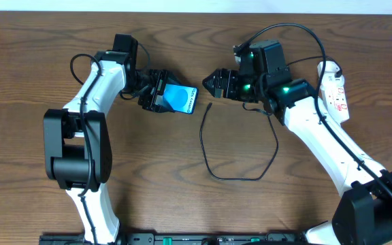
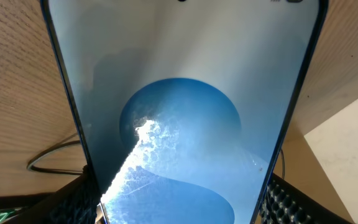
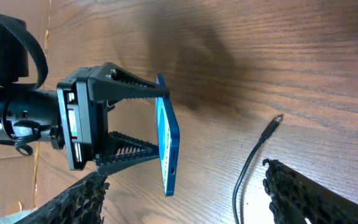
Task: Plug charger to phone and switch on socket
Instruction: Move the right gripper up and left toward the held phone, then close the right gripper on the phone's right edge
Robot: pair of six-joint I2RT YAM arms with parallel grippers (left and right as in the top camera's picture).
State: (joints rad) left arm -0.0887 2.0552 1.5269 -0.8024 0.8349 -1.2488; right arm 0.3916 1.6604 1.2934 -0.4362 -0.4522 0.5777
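While my left gripper [image 1: 160,95] clamps the phone [image 1: 181,99], my right gripper [image 1: 208,83], jaws apart, must next grasp the phone's free end.

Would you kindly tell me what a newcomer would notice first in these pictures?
The bright blue phone, clamped in the left claw, left of centre. Next, the charger, a thin black loop on the table, its plug tip lying free near the open right claw.
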